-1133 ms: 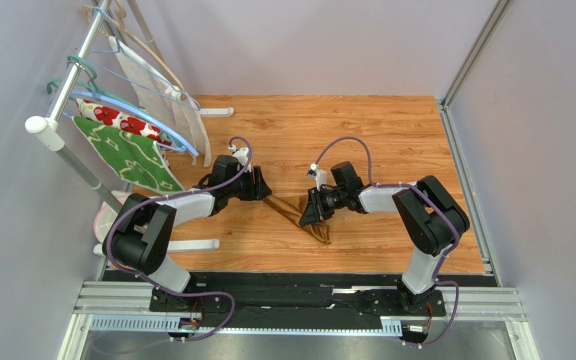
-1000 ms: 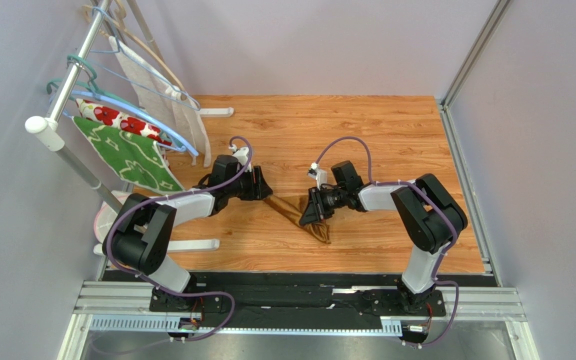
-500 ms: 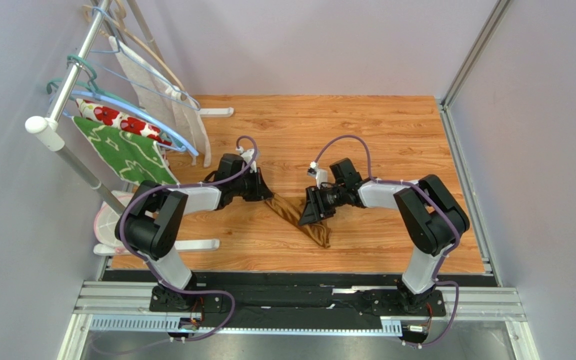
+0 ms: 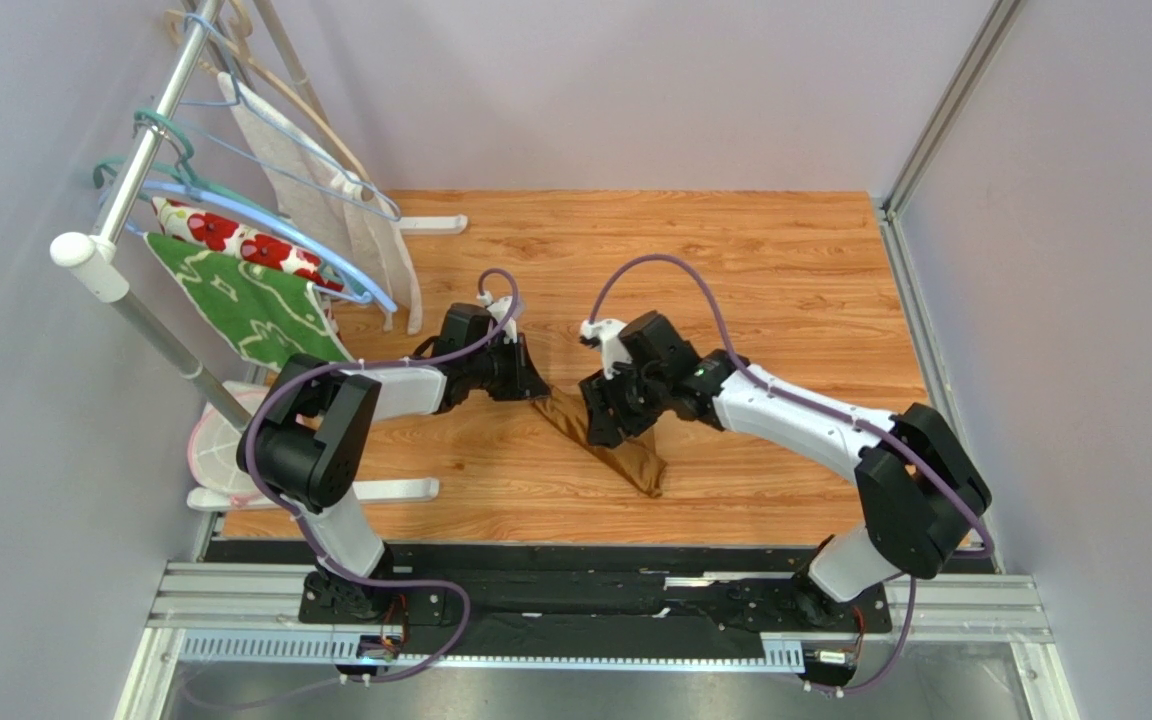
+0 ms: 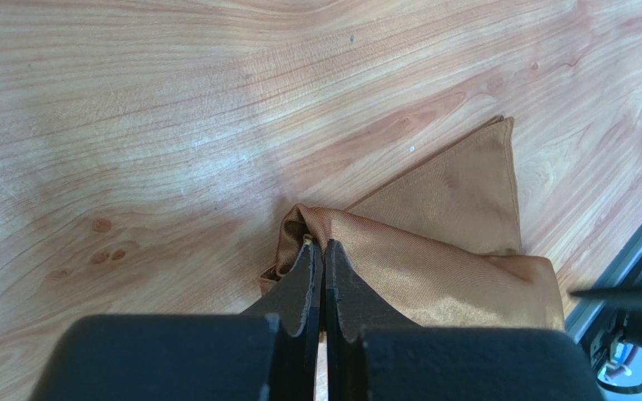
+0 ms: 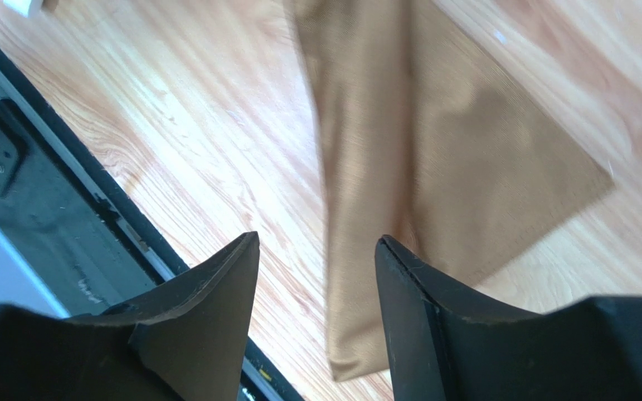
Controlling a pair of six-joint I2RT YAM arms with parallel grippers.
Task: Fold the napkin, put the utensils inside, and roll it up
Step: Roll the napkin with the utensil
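My left gripper [image 5: 323, 248] has just snapped together, pinching the napkin [image 5: 454, 196] at a bunched corner. My right gripper [image 6: 316, 246] has let go and hangs spread above it. The napkin lies crumpled on the table [image 4: 778, 255] between my arms, so I judge it needs spreading before any fold.

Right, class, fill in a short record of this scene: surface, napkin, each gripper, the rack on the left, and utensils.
surface: wooden table
napkin: golden-brown, bunched and partly folded, lying on the table between the arms
left gripper: shut, pinching a raised fold of the napkin
right gripper: open above the napkin, holding nothing
rack: hangers carrying a green leaf-patterned cloth and a white red-flowered cloth
utensils: none in view
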